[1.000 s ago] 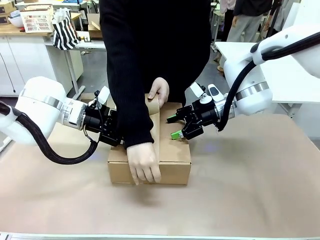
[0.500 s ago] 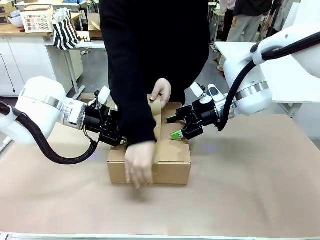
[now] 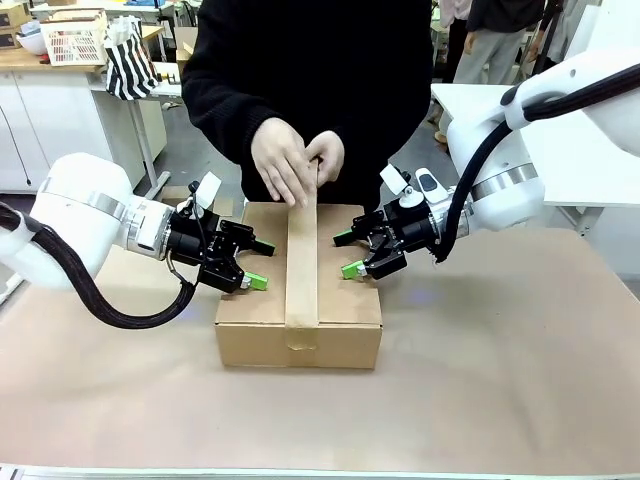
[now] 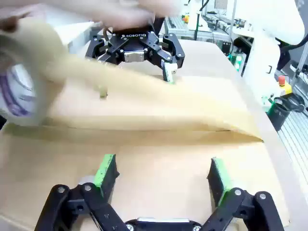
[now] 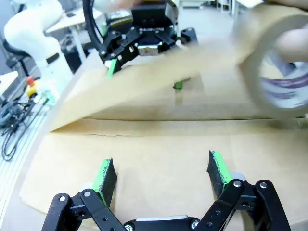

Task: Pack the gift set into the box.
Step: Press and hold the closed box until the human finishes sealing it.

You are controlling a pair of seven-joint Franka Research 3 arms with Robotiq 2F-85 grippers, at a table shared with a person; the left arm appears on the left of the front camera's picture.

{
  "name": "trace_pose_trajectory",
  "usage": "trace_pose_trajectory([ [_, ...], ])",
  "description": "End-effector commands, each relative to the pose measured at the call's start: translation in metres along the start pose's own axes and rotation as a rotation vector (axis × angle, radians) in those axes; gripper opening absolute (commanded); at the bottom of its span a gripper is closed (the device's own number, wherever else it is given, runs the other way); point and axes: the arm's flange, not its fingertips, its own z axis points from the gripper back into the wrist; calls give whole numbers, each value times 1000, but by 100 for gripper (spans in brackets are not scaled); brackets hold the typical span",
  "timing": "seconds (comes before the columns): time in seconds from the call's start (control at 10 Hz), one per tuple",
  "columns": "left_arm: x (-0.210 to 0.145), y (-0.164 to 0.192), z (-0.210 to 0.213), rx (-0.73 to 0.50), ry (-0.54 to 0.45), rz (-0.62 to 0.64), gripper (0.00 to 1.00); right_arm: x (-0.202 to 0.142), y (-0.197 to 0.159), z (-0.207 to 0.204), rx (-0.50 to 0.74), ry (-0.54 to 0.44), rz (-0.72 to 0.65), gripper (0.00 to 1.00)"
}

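The box (image 3: pixel 345 300) stands shut at the table's middle, with a strip of brown tape (image 3: pixel 302 265) running above its top seam and down the front. At the box's far edge the person's hands (image 3: pixel 295 165) hold the tape roll (image 4: pixel 21 82), which also appears as the tape roll (image 5: pixel 279 67). My left gripper (image 3: pixel 262 264) is open, its green pads resting over the left flap (image 4: pixel 144 159). My right gripper (image 3: pixel 345 254) is open over the right flap (image 5: pixel 159 154). From the wrist cameras, my left gripper (image 4: pixel 161 174) and my right gripper (image 5: pixel 162 172) hold nothing. The gift set is hidden.
Brown paper covers the table (image 3: pixel 480 380), with free room in front of and beside the box. The person stands close behind the box. Farther back are a white lattice basket (image 3: pixel 75 42), a striped bag (image 3: pixel 130 60) and a white table (image 3: pixel 570 150).
The person's hand left the box's front edge and joined the other hand at the far edge. The tape strip now slants from the front edge up to the roll, clear of the seam. Both grippers stayed put.
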Motion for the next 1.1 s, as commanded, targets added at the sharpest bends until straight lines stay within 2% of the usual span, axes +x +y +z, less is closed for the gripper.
trace_pose_trajectory([
  [0.0, -1, -3, 1, 2, 3, -4, 100, -1, 0, -1, -1, 3, 0, 100],
  [1.0, -1, -3, 1, 2, 3, -4, 100, -1, 0, -1, -1, 3, 0, 100],
])
